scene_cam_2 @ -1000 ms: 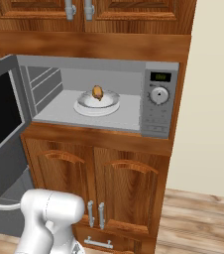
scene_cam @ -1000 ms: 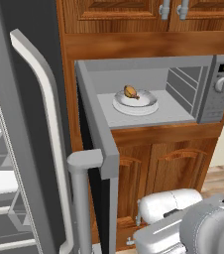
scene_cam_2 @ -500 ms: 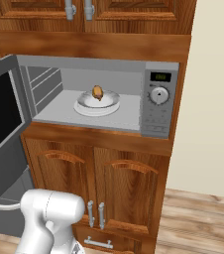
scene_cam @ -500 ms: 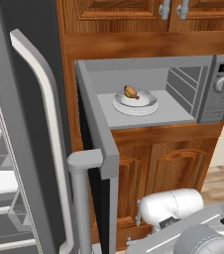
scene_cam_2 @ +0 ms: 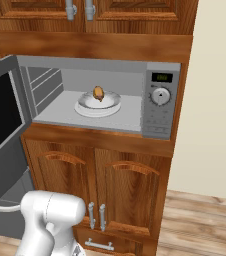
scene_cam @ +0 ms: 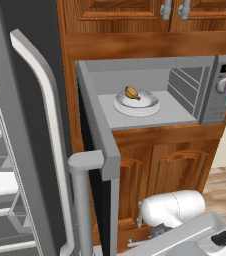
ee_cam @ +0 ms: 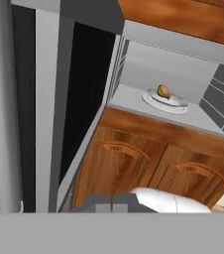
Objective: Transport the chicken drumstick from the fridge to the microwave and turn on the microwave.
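The gripper [ee_cam: 111,202] appears at the bottom centre of the hand view as a grey block with a thin line down its middle; its two fingers are pressed together and hold nothing. It sits low, in front of the wooden cabinet doors [ee_cam: 153,171], well below the microwave opening.

From the gripper, the chicken drumstick [ee_cam: 163,91] lies higher in the frame and a little to the right, well apart from it. It rests on a white plate [ee_cam: 176,105] on the floor of the microwave [ee_cam: 134,101] cavity. In the left base view the drumstick [scene_cam: 131,92] is in the upper middle, on the plate [scene_cam: 140,107], near the back of the cavity. In the right base view it [scene_cam_2: 98,93] is left of the centre in the upper half, again on the plate [scene_cam_2: 87,107].

The microwave door [scene_cam_2: 2,130] stands open, swung to the left side of the right base view, its dark glass turned toward the camera. The control panel with the round knob [scene_cam_2: 160,96] is right of the cavity.

In the left base view the fridge [scene_cam: 15,165] takes the left side, its door open, with the long pale handle [scene_cam: 47,130] running down the frame and white shelves at the far left.
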### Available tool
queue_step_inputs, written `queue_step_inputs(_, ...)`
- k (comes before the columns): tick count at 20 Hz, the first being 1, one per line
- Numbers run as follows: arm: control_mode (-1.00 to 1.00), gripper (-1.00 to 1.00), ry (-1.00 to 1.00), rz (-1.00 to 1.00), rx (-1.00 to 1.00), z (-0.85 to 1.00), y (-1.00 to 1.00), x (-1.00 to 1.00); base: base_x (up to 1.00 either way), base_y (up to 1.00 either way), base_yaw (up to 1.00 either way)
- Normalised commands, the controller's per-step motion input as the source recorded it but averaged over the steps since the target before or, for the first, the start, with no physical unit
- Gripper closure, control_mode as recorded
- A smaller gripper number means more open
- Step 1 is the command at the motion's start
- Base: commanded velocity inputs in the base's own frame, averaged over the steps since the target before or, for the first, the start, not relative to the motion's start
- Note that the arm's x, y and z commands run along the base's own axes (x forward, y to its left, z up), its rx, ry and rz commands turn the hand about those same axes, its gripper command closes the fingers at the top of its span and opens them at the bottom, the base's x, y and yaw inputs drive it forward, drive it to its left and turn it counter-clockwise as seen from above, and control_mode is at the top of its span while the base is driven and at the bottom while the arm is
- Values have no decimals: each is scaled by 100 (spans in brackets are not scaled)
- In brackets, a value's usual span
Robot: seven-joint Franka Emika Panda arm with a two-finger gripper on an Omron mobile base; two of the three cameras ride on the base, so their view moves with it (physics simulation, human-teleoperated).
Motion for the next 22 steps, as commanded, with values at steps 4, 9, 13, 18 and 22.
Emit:
queue_step_inputs(4,-100,100,-7,0,0,0,16,0,0,0,0)
queue_step_inputs(9,-100,100,-7,0,0,0,15,0,0,0,0)
queue_step_inputs(13,-100,100,-7,0,0,0,16,0,0,0,0)
queue_step_inputs(18,-100,100,-8,0,-1,0,20,0,0,0,0)
queue_step_inputs(22,-100,100,-5,0,0,-1,24,0,0,0,0)
